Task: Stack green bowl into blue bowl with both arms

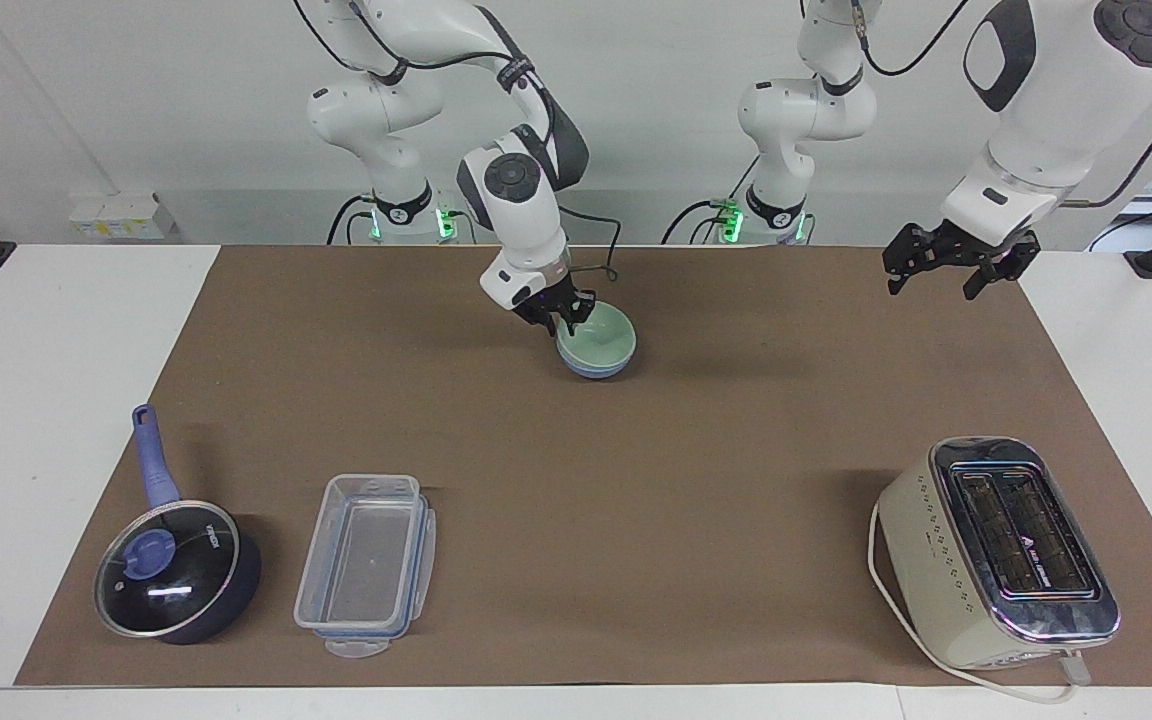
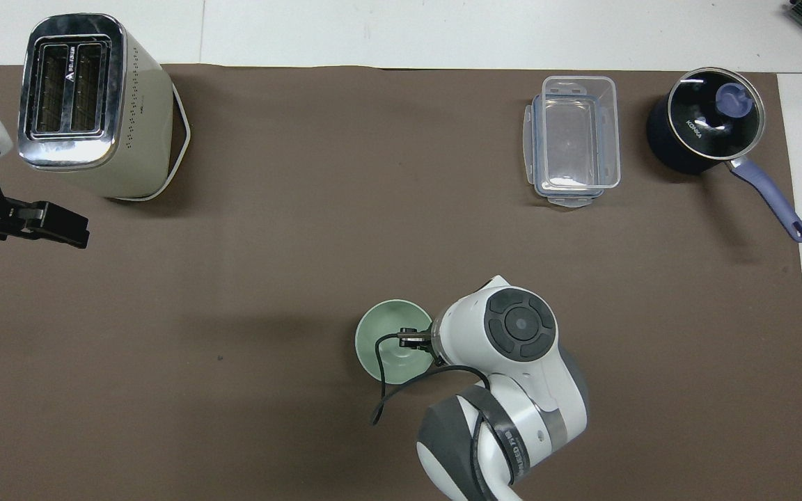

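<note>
The green bowl (image 1: 604, 340) sits nested in the blue bowl (image 1: 594, 371) on the brown mat, near the robots at mid-table. Only a thin blue band shows under it. In the overhead view the green bowl (image 2: 386, 339) covers the blue one. My right gripper (image 1: 566, 314) is at the green bowl's rim on the right arm's side, its fingers spread open astride the rim. In the overhead view the right wrist (image 2: 516, 327) hides most of it. My left gripper (image 1: 944, 272) is open and empty, waiting in the air over the mat's edge at the left arm's end.
A cream toaster (image 1: 996, 550) stands far from the robots at the left arm's end. A clear plastic box (image 1: 368, 565) and a dark lidded saucepan (image 1: 176, 580) with a blue handle stand far from the robots at the right arm's end.
</note>
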{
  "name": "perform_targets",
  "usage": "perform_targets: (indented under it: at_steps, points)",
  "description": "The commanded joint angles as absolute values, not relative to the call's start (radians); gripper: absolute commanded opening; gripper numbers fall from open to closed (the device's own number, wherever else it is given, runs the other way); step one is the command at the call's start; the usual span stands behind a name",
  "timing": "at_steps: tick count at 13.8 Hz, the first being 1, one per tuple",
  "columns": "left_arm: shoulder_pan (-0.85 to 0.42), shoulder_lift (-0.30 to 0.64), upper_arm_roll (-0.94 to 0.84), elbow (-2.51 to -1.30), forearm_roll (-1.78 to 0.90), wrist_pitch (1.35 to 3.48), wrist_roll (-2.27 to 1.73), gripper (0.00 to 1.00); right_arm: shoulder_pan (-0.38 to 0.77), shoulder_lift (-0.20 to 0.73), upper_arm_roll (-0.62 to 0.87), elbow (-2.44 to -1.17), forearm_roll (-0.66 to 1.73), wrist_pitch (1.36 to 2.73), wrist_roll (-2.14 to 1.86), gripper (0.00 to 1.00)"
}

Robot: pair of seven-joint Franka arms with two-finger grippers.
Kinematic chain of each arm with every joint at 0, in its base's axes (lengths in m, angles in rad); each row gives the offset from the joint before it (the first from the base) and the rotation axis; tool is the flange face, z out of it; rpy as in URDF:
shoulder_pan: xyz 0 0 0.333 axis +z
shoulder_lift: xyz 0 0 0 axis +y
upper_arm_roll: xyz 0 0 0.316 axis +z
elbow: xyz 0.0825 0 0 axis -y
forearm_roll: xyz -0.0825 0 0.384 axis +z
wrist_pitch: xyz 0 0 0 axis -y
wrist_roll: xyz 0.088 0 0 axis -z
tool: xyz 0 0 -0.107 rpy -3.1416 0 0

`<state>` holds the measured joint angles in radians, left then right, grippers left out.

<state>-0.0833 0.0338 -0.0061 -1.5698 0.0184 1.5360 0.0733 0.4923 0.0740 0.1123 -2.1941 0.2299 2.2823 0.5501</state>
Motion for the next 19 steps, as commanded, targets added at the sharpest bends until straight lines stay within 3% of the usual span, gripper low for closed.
perform_targets:
  at_steps: [1,2,8,12,19]
  points:
    - [-0.069,0.028,-0.015,-1.563,0.029,1.519,0.087,1.00,0.492,0.060,0.106,-2.186,0.259,2.286,0.523,0.49]
    - [-0.069,0.029,-0.015,-1.565,0.029,1.519,0.087,1.00,0.486,0.045,0.106,-2.181,0.247,2.283,0.522,0.67]
    - [-0.069,0.028,-0.015,-1.563,0.029,1.519,0.087,1.00,0.348,-0.106,0.098,-2.158,0.195,2.174,0.486,1.00]
    - [-0.069,0.029,-0.015,-1.563,0.029,1.519,0.087,1.00,0.154,-0.169,0.098,-2.053,0.161,2.054,0.333,1.00]
    - [-0.069,0.028,-0.015,-1.565,0.029,1.519,0.087,1.00,-0.031,-0.074,0.100,-1.693,-0.009,1.792,0.232,1.00]
